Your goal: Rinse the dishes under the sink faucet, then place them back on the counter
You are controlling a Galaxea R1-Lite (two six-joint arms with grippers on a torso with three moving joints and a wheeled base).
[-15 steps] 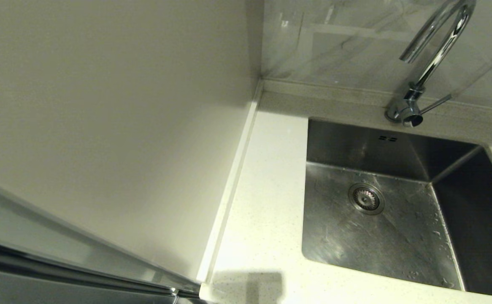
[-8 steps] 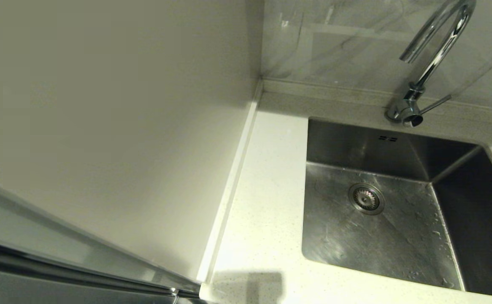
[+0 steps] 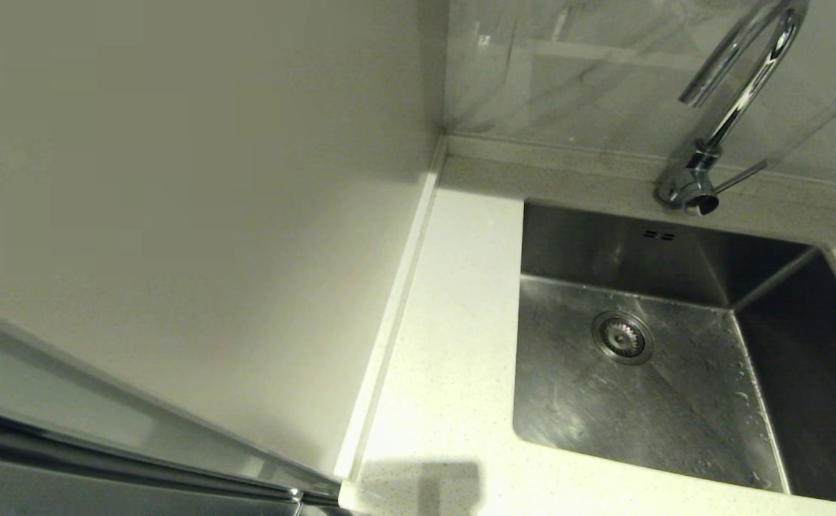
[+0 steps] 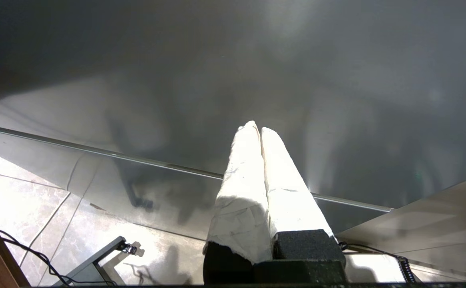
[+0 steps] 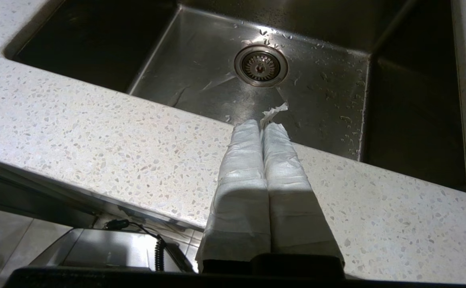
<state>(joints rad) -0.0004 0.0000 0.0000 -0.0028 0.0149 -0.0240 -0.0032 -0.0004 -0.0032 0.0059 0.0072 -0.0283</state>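
At the far left stood a plain cream wall panel (image 3: 188, 215), meeting the smooth off-white speckled stone tabletop (image 3: 447, 344) along a narrow raised edge strip. My left gripper (image 4: 257, 130) hung below tabletop level, facing a dull grey cabinet front (image 4: 233, 80) above pale floor tiles (image 4: 25, 188); its two white-wrapped fingers were pressed flat together with nothing between them. To the right of the bare tabletop strip lay the rectangular brushed stainless steel sink (image 3: 647, 401), its round drain strainer (image 3: 622, 337) near the middle of the wet floor and two small overflow slots (image 3: 659, 234) in the back wall. Behind the sink's rear rim rose the tall chrome gooseneck faucet (image 3: 733, 107), its thin side lever pointing right. My right gripper (image 5: 261, 127) hovered low over the tabletop's front edge, aimed at the sink, its white-wrapped fingers closed tight on nothing. I saw no dishes in any view, neither in the sink nor on the tabletop.
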